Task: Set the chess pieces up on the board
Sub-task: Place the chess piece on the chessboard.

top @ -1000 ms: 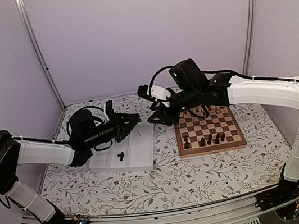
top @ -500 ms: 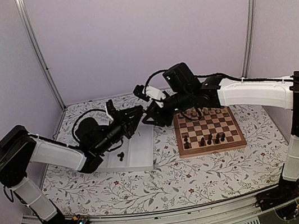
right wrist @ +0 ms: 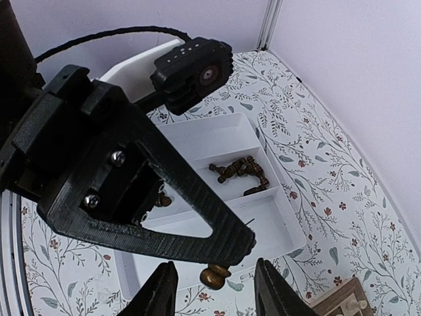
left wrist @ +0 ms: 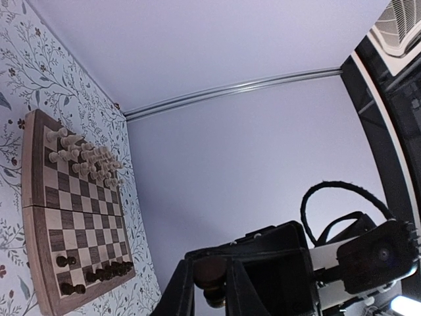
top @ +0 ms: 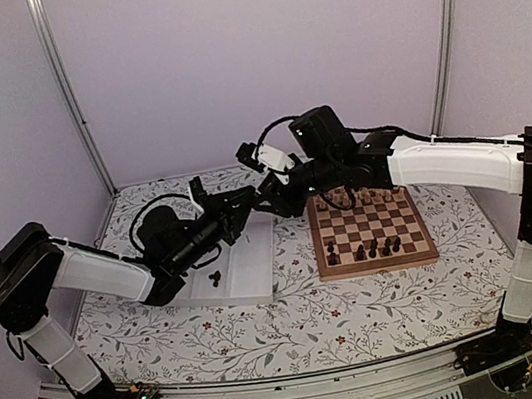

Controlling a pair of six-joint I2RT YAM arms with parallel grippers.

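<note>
My left gripper [top: 243, 203] is shut on a dark chess piece [left wrist: 214, 276] and holds it in the air over the far right end of the white tray [top: 249, 281]. My right gripper [top: 269, 199] faces it, tip to tip. In the right wrist view the piece [right wrist: 216, 276] pokes out under the left finger, between my right gripper's [right wrist: 214, 286] open fingers [right wrist: 160, 293] without touching them. The board [top: 378, 265] lies to the right, with several dark pieces [top: 360, 250] on its near rows and pale pieces [top: 363, 201] on its far rows.
Several more dark pieces [right wrist: 240, 172] lie in the tray's compartments, and a few show in the top view [top: 215, 278]. The left wrist view shows the board [left wrist: 33, 217] on the floral tablecloth [top: 296, 321]. Purple walls close in the back and sides.
The two grippers have come together above the tray's far right end. The left one rose rightward with the piece. The right one moved left off the board's corner.
</note>
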